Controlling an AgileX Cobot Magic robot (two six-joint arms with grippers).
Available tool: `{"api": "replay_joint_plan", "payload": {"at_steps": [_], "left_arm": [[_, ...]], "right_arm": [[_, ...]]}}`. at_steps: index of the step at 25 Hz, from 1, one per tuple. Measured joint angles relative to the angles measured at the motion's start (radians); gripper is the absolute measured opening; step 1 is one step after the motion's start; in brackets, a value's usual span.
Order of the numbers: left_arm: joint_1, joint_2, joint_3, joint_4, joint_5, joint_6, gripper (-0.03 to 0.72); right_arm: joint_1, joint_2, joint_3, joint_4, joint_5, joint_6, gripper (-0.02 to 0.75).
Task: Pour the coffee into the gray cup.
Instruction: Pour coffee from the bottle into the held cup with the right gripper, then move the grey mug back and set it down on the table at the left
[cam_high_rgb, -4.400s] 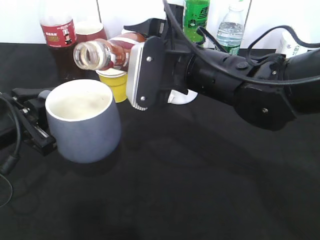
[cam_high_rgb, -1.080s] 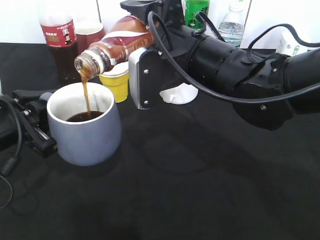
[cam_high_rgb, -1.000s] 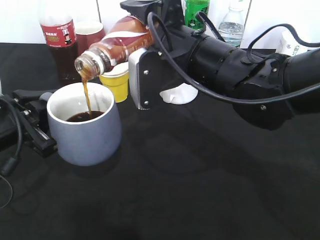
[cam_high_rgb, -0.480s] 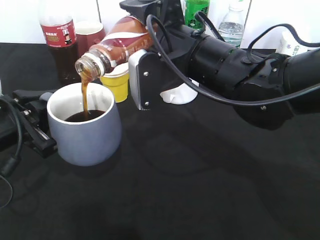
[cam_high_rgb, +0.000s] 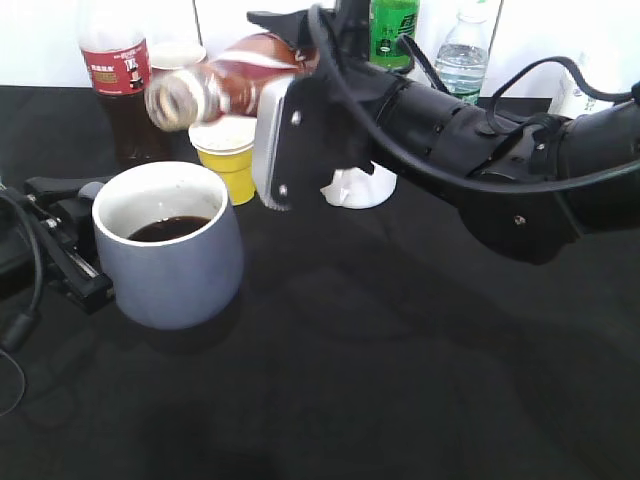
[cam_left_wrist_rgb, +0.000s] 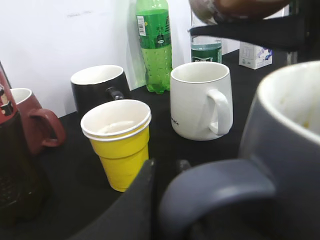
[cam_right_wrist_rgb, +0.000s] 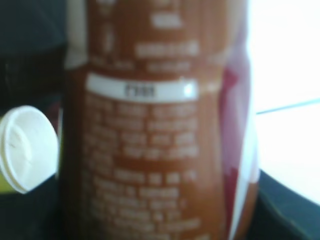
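I see the right gripper closed on the coffee, which lies almost level in the air, with its open mouth pointing to the left edge of the table. The bottle is blurred in the exterior view. No stream leaves the mouth. In the right wrist view the label of the coffee fills the middle of the picture, and the dark fingers show blurred at the lower edges.

The gray cup is held up in the air by the left gripper near the left edge, just below the mouth of the bottle, and dark liquid lies in its bottom. The left gripper is at the handle side of the cup. In the left wrist view one dark finger lies beside the handle of the cup.

Behind the cup, toward the far edge, stand a yellow cup, a white mug, a black mug, a red mug, a cola bottle and a green bottle.
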Motion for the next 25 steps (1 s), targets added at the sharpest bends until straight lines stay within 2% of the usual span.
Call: {"api": "replay_joint_plan", "payload": {"at_steps": [2,6,8,11,14,15,20,25], "left_arm": [[0.0,0.0,0.0,-0.005,0.0,0.0,0.071],[0.0,0.0,0.0,-0.015,0.0,0.0,0.071],[0.0,0.0,0.0,-0.044,-0.001,0.0,0.071],[0.0,0.0,0.0,-0.139,-0.001,0.0,0.071],[0.004,0.001,0.0,-0.299,-0.001,0.091,0.071],[0.027,0.001,0.0,-0.324,-0.001,0.105,0.071],[0.267,0.001,-0.003,-0.333,-0.023,0.113,0.071],[0.413,0.045,-0.124,-0.273,0.033,0.115,0.071]], "right_arm": [[0.0,0.0,0.0,0.0,0.0,0.242,0.526],[0.0,0.0,0.0,0.003,0.0,0.869,0.526],[0.0,0.0,0.0,0.003,0.0,1.043,0.526],[0.0,0.0,0.0,0.003,0.0,1.097,0.526],[0.0,0.0,0.0,0.003,0.001,1.103,0.526],[0.0,0.0,0.0,0.003,0.006,1.103,0.526],[0.0,0.0,0.0,0.003,0.026,1.104,0.526],[0.0,0.0,0.0,0.003,0.028,1.104,0.526]]}}
